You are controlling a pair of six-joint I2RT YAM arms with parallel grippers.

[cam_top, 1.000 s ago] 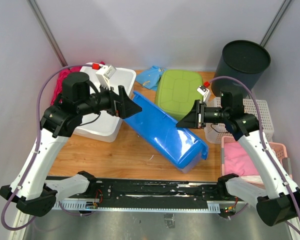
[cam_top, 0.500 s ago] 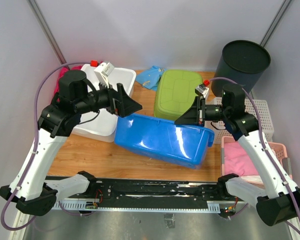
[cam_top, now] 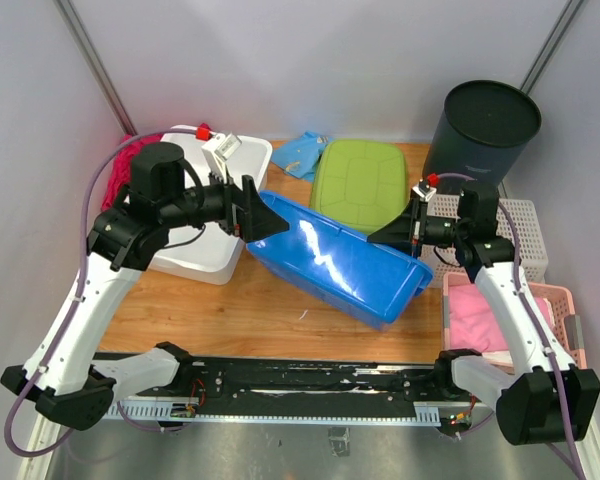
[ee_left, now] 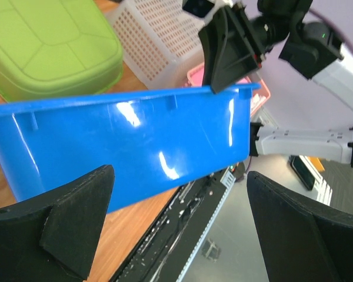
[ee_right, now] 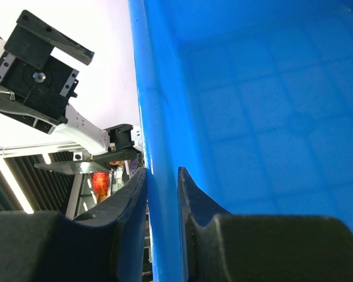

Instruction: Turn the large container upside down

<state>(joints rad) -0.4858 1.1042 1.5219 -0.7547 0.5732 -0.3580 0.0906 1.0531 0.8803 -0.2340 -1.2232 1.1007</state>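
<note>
right gripper (ee_right: pixel 162 179) pinches the large blue plastic tub (cam_top: pixel 340 262) at its rim; left gripper (ee_left: pixel 177 176) jaws spread; i'd roll slowly.

The left arm (cam_top: pixel 80 320) and right arm (cam_top: pixel 520 320) had white links between black joints. A purple-grey cable (cam_top: pixel 84 205) looped off each. The left gripper (cam_top: pixel 273 215) and right gripper (cam_top: pixel 378 238) were black, with wedge-shaped fingers. Each wrist bore a small pale camera (cam_top: pixel 220 150) with a red cap (cam_top: pixel 204 130).
</note>
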